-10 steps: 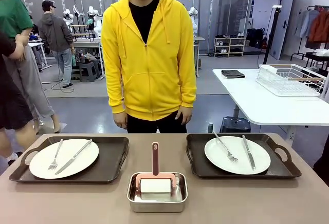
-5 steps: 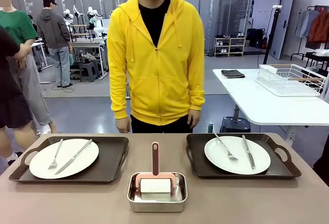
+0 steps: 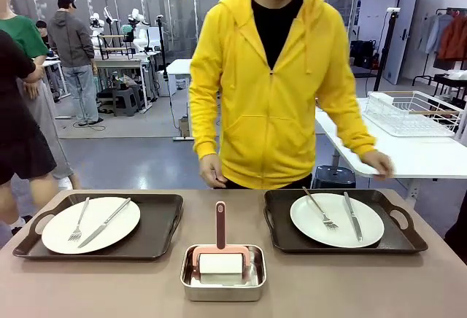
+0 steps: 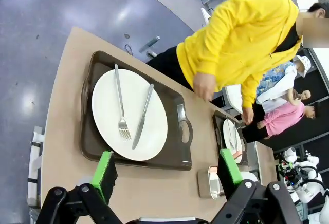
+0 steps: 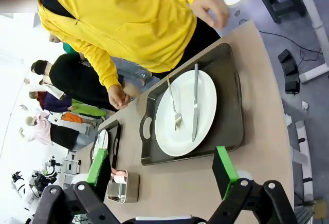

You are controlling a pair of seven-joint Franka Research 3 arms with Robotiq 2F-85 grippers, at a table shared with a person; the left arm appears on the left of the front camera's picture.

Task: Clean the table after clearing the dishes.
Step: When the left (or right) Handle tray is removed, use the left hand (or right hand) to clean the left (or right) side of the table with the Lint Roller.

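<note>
The matte taupe table (image 3: pixel 87 292) carries two dark trays, long sides across it: the left tray (image 3: pixel 157 236) lies ahead of the left gripper (image 4: pixel 167 168), the right tray (image 3: pixel 281 239) ahead of the right gripper (image 5: pixel 161 166), each bearing a white plate (image 3: pixel 337 219). Both grippers hang spread and empty. A steel pan (image 3: pixel 222 287) sits between the trays. The person's hand (image 3: pixel 379 163), loose and holding nothing, hovers just beyond the right tray

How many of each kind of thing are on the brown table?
Trays: 2
Plates: 2
Forks: 2
Knives: 2
Steel pan: 1
Roller: 1
Total: 10
</note>
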